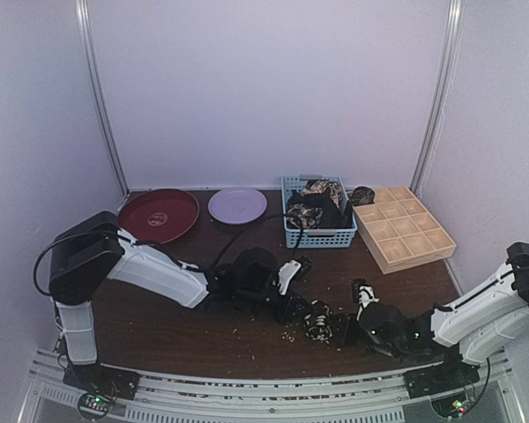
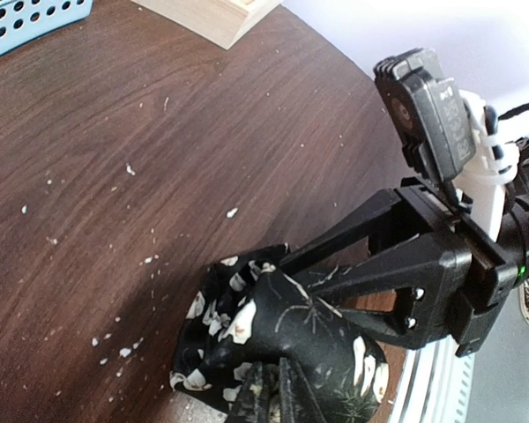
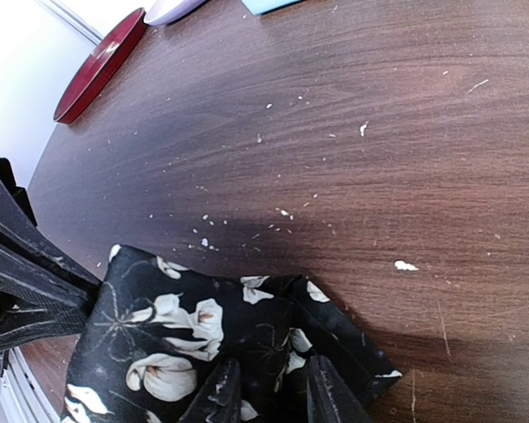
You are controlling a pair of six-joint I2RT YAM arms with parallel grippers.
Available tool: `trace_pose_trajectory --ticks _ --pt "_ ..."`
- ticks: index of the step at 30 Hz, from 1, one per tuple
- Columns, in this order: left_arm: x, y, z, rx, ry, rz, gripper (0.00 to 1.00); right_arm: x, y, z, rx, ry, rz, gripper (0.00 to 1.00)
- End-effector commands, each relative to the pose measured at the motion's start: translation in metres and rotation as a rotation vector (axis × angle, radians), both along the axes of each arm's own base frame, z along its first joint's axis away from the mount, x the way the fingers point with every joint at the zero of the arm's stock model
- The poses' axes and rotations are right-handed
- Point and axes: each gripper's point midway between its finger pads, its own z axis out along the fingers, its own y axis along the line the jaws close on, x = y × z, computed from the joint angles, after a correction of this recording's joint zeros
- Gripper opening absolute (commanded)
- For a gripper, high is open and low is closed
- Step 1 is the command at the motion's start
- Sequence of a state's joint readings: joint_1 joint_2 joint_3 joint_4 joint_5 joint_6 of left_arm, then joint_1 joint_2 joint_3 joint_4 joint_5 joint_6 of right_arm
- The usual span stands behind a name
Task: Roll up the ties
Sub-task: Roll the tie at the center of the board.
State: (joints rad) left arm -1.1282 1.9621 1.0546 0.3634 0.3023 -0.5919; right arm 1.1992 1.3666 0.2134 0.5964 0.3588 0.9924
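A partly rolled black tie with cream flowers [image 1: 317,321] lies bunched on the dark table near the front, between my two grippers. My left gripper [image 2: 278,374] is shut on the tie [image 2: 282,322] from its left side, the fingers pinched close on the fabric. My right gripper [image 3: 269,374] is shut on a fold of the tie [image 3: 172,330] from the other side, fabric filling the gap between its fingers. In the top view the left gripper [image 1: 298,310] and right gripper [image 1: 346,328] nearly meet over the bundle. More ties [image 1: 320,204] lie heaped in the basket.
The blue mesh basket [image 1: 320,236] stands at the back centre, with a tan gridded wooden tray [image 1: 404,229] to its right. A red plate [image 1: 157,214] and a purple plate [image 1: 237,204] sit at the back left. Pale crumbs are scattered over the table [image 1: 203,339].
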Motion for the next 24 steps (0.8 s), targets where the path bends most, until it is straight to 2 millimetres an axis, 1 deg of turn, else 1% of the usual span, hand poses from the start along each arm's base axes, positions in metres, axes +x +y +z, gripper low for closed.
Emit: trace_pose_trajectory --ticks 1,4,7,15,20,24 --pt "-0.009 -0.012 -0.004 0.017 -0.015 -0.042 0.08 -0.004 -0.008 -0.012 -0.051 0.018 0.008 0.28" --pt "-0.009 -0.012 -0.009 0.039 -0.019 -0.039 0.10 -0.003 -0.010 -0.012 -0.056 0.016 0.002 0.28" --pt "-0.009 -0.012 -0.010 0.043 -0.017 -0.040 0.11 0.000 -0.018 -0.012 -0.087 0.017 -0.033 0.28" --pt "-0.009 -0.016 -0.009 0.051 -0.024 -0.041 0.12 0.003 -0.030 0.001 -0.110 -0.005 -0.079 0.31" --pt "-0.008 -0.017 -0.008 0.056 -0.028 -0.039 0.12 0.002 -0.032 0.009 -0.088 0.000 -0.085 0.33" --pt "-0.006 -0.018 -0.008 0.059 -0.032 -0.035 0.12 0.002 -0.032 0.021 -0.045 -0.004 -0.093 0.36"
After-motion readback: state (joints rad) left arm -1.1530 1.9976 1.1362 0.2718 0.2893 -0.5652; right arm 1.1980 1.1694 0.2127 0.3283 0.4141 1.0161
